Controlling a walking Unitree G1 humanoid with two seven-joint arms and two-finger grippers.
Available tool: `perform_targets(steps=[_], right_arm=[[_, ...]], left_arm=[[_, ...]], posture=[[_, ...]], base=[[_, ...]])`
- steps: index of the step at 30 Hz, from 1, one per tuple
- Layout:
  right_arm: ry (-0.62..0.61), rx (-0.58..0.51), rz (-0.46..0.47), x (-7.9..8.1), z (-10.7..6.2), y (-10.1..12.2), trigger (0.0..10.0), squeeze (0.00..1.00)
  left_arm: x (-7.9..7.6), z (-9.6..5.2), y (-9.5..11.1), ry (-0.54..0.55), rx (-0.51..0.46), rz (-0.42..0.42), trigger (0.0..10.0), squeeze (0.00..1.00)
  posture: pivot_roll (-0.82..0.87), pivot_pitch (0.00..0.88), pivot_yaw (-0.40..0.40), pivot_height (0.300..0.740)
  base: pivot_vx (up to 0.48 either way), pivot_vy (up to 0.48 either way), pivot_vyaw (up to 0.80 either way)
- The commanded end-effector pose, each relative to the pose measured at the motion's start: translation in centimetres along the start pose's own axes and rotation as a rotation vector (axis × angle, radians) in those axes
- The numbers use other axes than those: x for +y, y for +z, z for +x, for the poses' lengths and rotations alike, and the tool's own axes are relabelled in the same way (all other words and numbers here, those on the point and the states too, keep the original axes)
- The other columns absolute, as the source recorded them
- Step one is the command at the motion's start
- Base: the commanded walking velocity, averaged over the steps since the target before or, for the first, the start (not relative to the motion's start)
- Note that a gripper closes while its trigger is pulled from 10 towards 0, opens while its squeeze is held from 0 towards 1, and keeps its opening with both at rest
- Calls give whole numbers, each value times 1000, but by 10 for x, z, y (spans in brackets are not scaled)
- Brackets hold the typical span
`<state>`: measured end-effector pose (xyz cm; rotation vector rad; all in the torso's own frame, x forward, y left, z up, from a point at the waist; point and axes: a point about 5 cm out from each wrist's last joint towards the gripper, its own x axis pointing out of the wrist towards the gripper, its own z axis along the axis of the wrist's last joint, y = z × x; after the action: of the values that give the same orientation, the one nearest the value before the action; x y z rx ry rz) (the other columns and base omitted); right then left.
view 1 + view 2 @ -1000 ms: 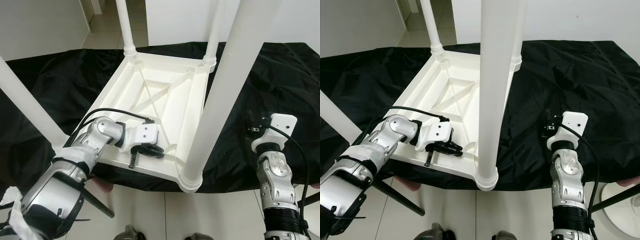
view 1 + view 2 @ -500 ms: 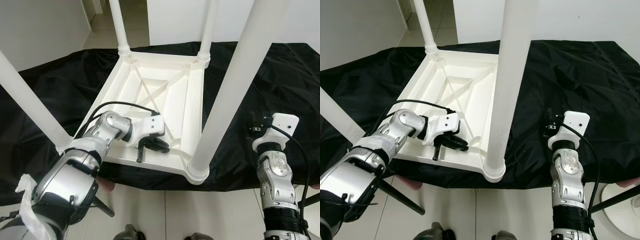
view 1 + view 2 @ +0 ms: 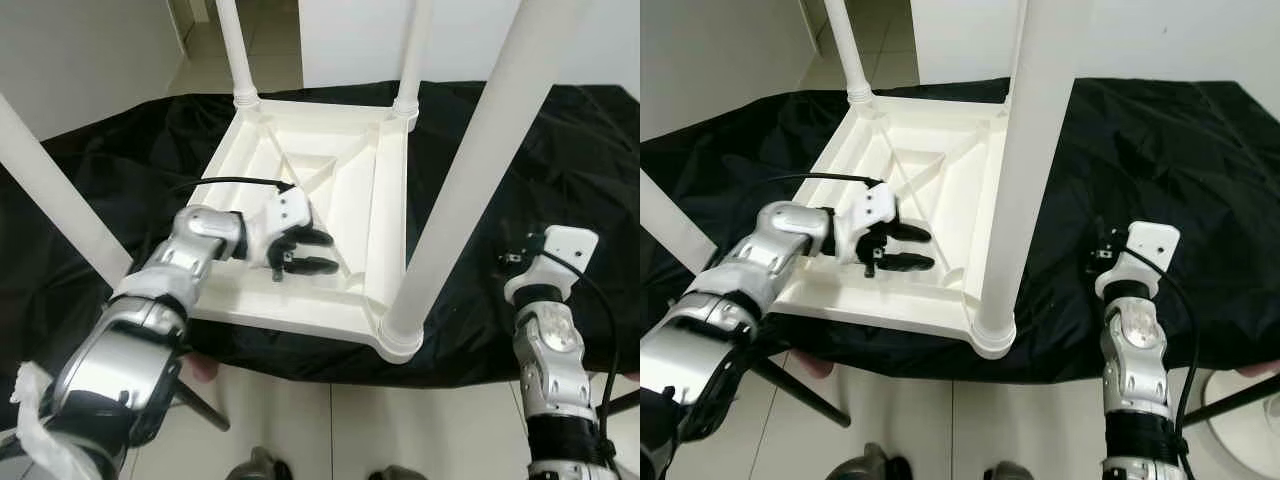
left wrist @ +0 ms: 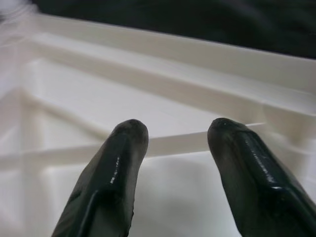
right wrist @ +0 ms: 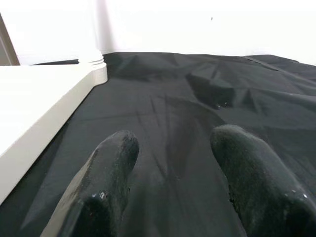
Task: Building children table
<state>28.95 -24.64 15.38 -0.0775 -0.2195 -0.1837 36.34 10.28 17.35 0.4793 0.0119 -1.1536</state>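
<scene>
Head views: white children's table [image 3: 330, 190] lies upside down on a black sheet [image 3: 560, 150], legs up. Left gripper [image 3: 312, 251] sits inside the ribbed underside, fingers spread, holding nothing; nearest leg [image 3: 470, 170] stands clear of its tips. Right arm hangs off the table's right side, over the sheet.

Left wrist view: fingers [image 4: 116, 170] parted, white ribs directly ahead.

Right wrist view: right gripper [image 5: 173, 143] open, empty, above the sheet; table edge [image 5: 44, 103] beside one finger.
</scene>
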Motion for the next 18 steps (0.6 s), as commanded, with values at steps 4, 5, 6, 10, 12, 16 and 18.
perform_targets(steps=[4, 5, 6, 10, 12, 16, 18], right_arm=[[139, 4, 16, 7, 3, 2, 10000, 0], [168, 4, 21, 8, 3, 3, 10000, 0], [168, 4, 21, 8, 3, 3, 10000, 0], [303, 36, 54, 7, 1, 4, 10000, 1000], [412, 65, 59, 7, -4, 4, 10000, 1000], [504, 80, 15, 5, -11, 6, 10000, 1000], [540, 86, 10, 3, -14, 7, 10000, 0]], left_arm=[[1, -21, 6, 20, -36, 25, 10000, 0], [3, -25, 9, 30, -50, 24, 10000, 0], [3, -25, 9, 30, -50, 24, 10000, 0], [2, -45, 11, 90, -34, 69, 10000, 0], [3, -56, 9, 149, -10, 61, 10000, 0], [1, -70, 10, 234, 4, 52, 10000, 0], [0, -79, 10, 269, 6, 70, 10000, 0]], posture=[[-8, 39, 69, 740], [-4, 39, 65, 740], [-4, 39, 65, 740], [10, 40, 55, 740], [17, 40, 50, 740], [16, 42, 46, 740], [16, 42, 46, 740]], base=[[0, 0, 0], [0, 0, 0], [0, 0, 0], [0, 0, 0], [0, 0, 0], [0, 0, 0], [0, 0, 0]])
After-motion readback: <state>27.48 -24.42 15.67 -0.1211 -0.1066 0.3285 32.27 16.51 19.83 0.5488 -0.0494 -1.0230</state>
